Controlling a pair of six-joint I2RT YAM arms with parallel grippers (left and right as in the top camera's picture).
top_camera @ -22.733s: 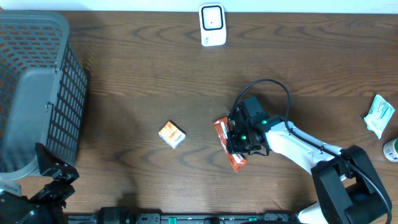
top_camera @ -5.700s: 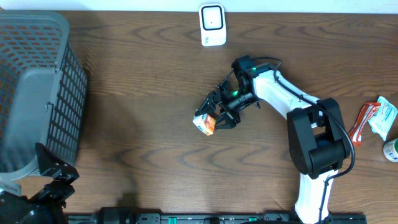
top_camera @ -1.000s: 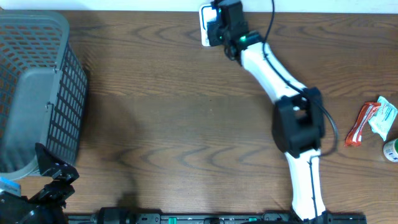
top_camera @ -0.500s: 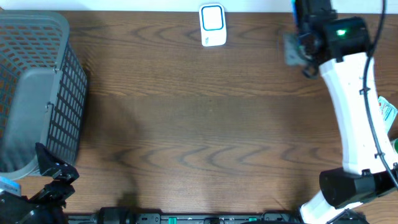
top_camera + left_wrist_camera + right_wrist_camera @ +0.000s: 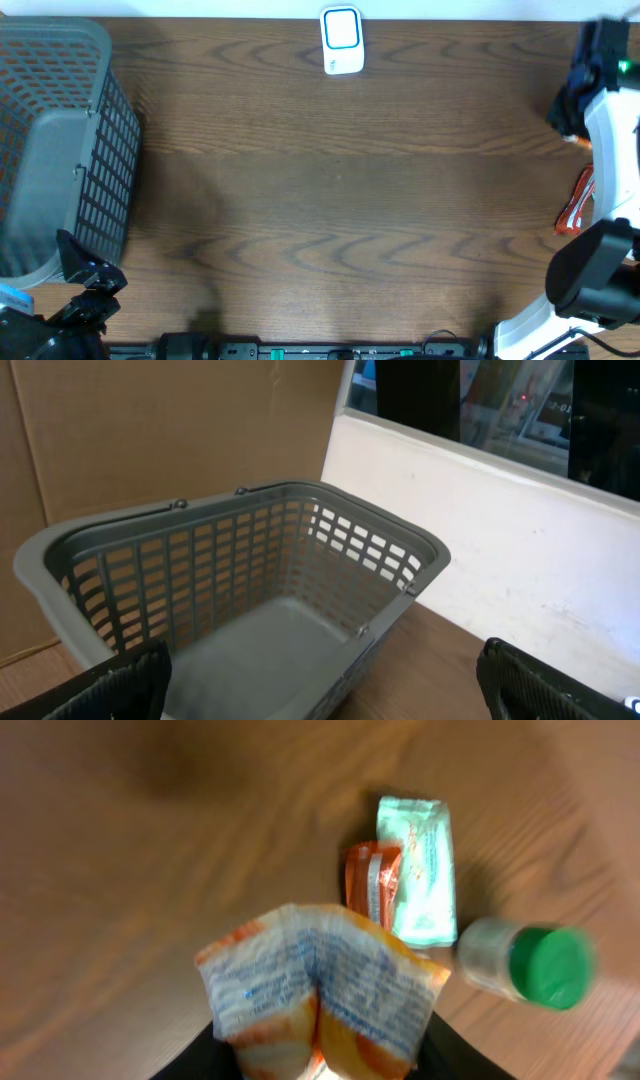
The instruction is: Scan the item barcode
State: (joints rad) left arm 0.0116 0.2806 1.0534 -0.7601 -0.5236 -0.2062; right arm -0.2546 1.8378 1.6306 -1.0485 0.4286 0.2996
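One crinkly orange-white packet (image 5: 320,990) is pinched in the right gripper (image 5: 320,1065) at far right, well away from the white scanner (image 5: 341,40); left gripper (image 5: 330,690) gapes wide. Prob drop-off imo: go low b4 releasing, clear of the green-capped bottle (image 5: 525,963).

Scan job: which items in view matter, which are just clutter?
Job: orange-white packet held in the right gripper; scanner.
Lying about: grey basket; red packet; pale green packet; green-capped bottle.

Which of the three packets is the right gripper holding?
The white-and-orange packet, pinched in the right gripper; the orange-red packet and mint-green packet lie on the table.
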